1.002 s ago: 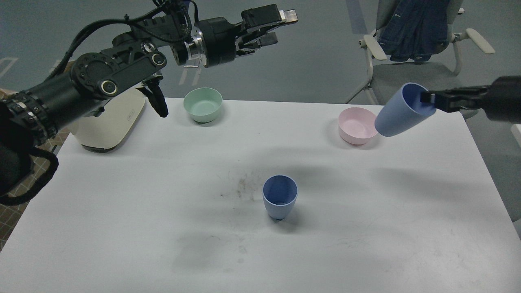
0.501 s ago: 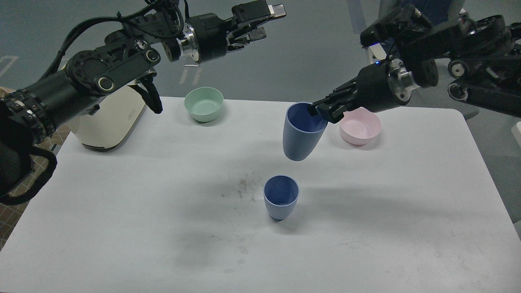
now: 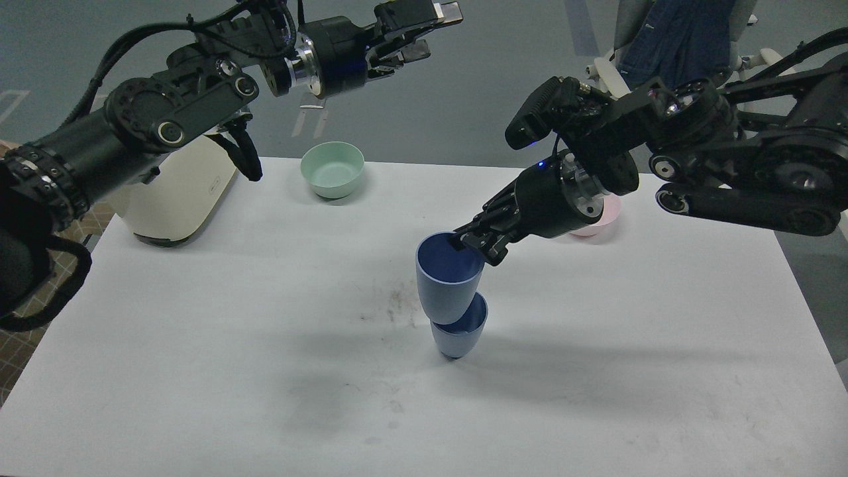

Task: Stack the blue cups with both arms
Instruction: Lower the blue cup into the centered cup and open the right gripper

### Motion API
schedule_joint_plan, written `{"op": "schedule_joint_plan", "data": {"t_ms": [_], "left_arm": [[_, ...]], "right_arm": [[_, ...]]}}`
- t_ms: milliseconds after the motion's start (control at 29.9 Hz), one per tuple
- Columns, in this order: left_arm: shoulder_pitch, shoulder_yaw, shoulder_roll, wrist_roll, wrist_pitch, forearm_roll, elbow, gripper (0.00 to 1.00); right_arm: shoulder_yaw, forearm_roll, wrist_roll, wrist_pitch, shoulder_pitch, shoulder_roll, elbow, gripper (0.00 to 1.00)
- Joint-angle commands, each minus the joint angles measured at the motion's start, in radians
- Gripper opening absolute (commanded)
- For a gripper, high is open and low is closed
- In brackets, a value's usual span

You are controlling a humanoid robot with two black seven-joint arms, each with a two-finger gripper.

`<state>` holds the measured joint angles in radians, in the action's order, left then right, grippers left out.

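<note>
One blue cup [image 3: 459,338] stands upright on the white table [image 3: 199,371] near the middle. My right gripper [image 3: 476,245] is shut on the rim of the second blue cup [image 3: 448,281] and holds it upright just above the standing one, its base at or just inside that cup's mouth. My left gripper [image 3: 424,26] is high above the table's far edge, open and empty, far from both cups.
A mint-green bowl [image 3: 332,169] sits at the back left. A pink bowl [image 3: 606,222] is at the back right, mostly hidden behind my right arm. A cream appliance [image 3: 175,195] stands at the far left. An office chair [image 3: 662,40] is beyond the table.
My right arm has swung left and down, carrying the held cup from beside the pink bowl to just over the standing cup. My left gripper has drifted slightly left.
</note>
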<state>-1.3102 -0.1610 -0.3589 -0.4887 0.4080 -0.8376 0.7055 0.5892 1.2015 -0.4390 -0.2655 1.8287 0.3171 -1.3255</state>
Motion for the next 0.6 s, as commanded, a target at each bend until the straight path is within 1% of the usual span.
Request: {"op": "schedule_joint_plan", "data": {"t_ms": [0,568], "left_arm": [[-0.001,0.000,-0.002,0.000,0.000,0.000,0.000,0.95],[-0.001,0.000,0.000,0.000,0.000,0.000,0.000,0.95]], "right_arm": [[0.003,0.001,0.000,0.003,0.000,-0.007,0.002,0.00],[0.052,0.009,0.000,0.006,0.000,-0.009,0.014,0.00]]}}
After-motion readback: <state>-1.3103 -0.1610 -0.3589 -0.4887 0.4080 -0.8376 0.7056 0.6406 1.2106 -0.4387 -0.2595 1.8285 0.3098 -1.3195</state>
